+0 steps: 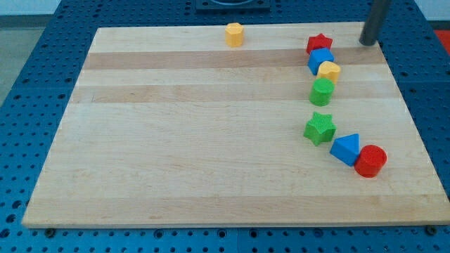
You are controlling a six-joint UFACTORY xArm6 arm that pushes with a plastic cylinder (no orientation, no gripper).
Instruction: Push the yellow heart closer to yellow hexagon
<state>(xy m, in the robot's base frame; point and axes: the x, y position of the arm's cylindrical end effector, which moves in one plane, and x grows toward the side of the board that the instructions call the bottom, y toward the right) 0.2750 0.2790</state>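
Observation:
The yellow heart (328, 71) lies at the view's upper right, wedged in a column of blocks between a blue block (320, 59) above it and a green round block (322, 91) below it. The yellow hexagon (234, 34) stands alone near the board's top edge, well to the view's left of the heart. My tip (366, 42) rests near the board's top right corner, to the right of and slightly above the heart, apart from every block.
A red star (318, 43) tops the column. Lower down are a green star (320, 128), a blue triangle (346, 149) and a red cylinder (370, 161). The wooden board (176, 140) lies on a blue perforated table.

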